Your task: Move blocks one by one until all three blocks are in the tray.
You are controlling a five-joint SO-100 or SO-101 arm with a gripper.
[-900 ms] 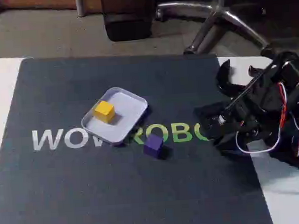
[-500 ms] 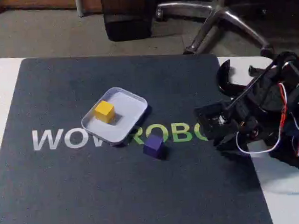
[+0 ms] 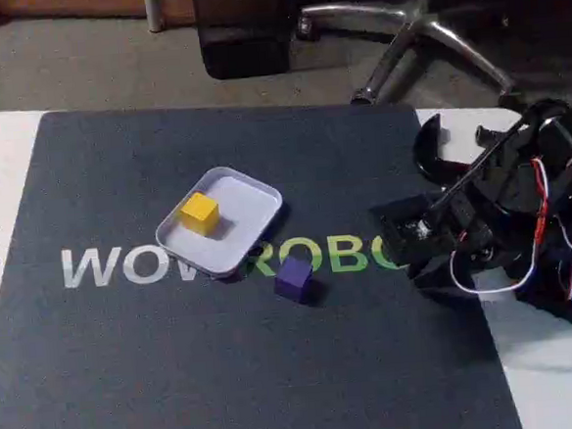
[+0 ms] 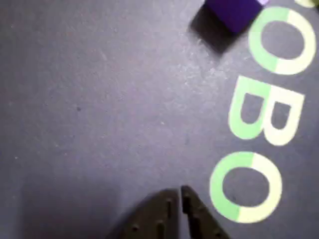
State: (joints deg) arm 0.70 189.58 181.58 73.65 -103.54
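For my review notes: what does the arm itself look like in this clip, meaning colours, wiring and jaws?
In the fixed view the arm is black, blocky plastic, with loose red and white cables looping along its links. In the wrist view the gripper ends in two dark, tapered jaws with small holes in them. No markings are legible.

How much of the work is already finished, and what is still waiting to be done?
Done: the yellow block sits inside the tray. In hand: nothing; the claw is shut and empty, low over the mat, apart from the purple block. Left: that purple block lies on the mat just outside the tray's rim and needs moving in. I see two blocks, not three.
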